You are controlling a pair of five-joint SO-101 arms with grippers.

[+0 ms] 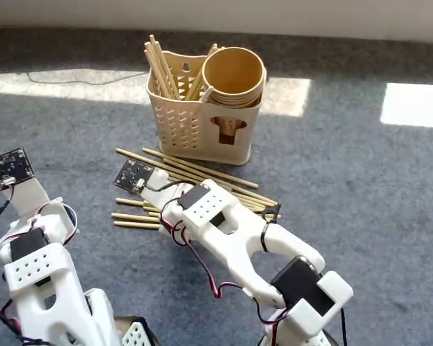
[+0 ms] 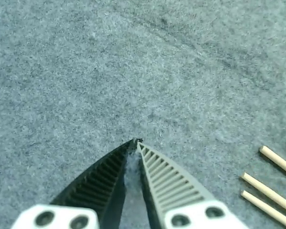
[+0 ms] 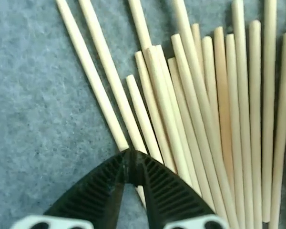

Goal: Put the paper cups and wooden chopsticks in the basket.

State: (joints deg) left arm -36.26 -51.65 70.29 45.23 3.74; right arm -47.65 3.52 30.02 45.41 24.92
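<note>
STEP: basket (image 1: pixel 202 130) beyond right claw (image 3: pixel 132 155), paper cups (image 1: pixel 233 72) already inside; loose chopsticks (image 3: pixel 200 119) under its tips | HOW: open first, straddle one edge stick, lift clear of neighbours | POSE: right arm (image 1: pixel 238 238) stretched low, claw tips pinched together, apparently empty; left claw (image 2: pixel 136 141) closed above bare carpet.

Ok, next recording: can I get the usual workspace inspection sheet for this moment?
Surface: grey carpet.
Job's things: basket upright; paper cups stacked inside it; some chopsticks standing in it; loose chopsticks lying on the carpet in front of it.
Clutter: nothing seen.
Grippers: left gripper, jaws shut over bare carpet; right gripper, jaws shut, tips at the loose chopsticks.
Cables: wires run along the arms; thin cable lies on the carpet beyond the basket.
Surroundings: pale wall at the far edge; sunlit patches on the carpet.
</note>
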